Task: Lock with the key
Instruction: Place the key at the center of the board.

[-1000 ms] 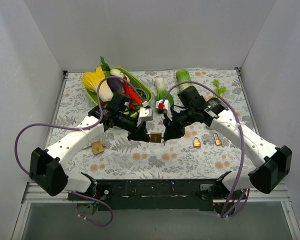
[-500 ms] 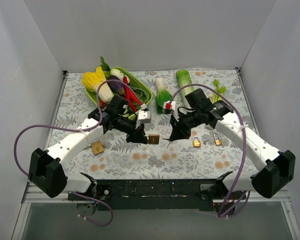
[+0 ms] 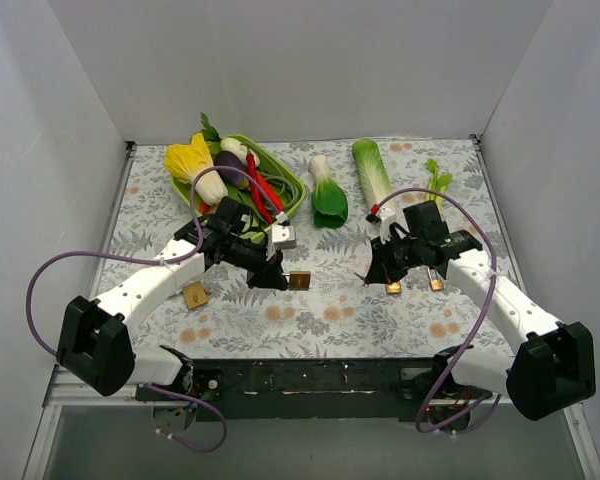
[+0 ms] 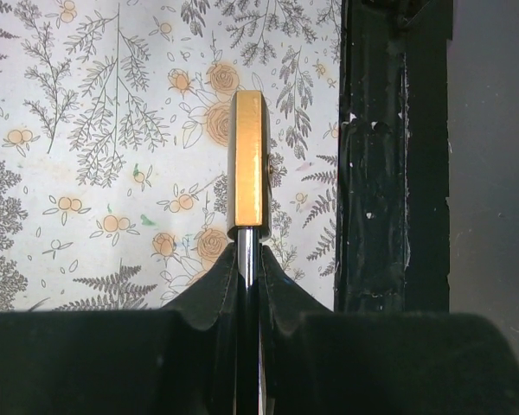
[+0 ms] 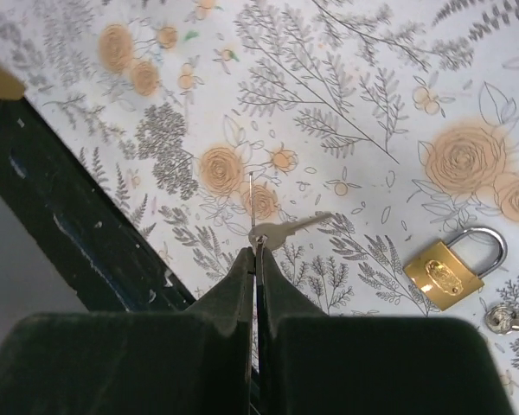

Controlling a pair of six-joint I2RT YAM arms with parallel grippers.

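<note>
Brass padlock [image 4: 247, 160] was pinched by its shackle in the closed left gripper [image 4: 247, 252], the key [image 5: 281, 230] clamped in the closed right gripper [image 5: 255, 252] well apart, already drawn away from the padlock.

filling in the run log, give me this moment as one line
left claw: shut on padlock | right claw: shut on key | key: not in padlock | loose padlock: on table
</note>
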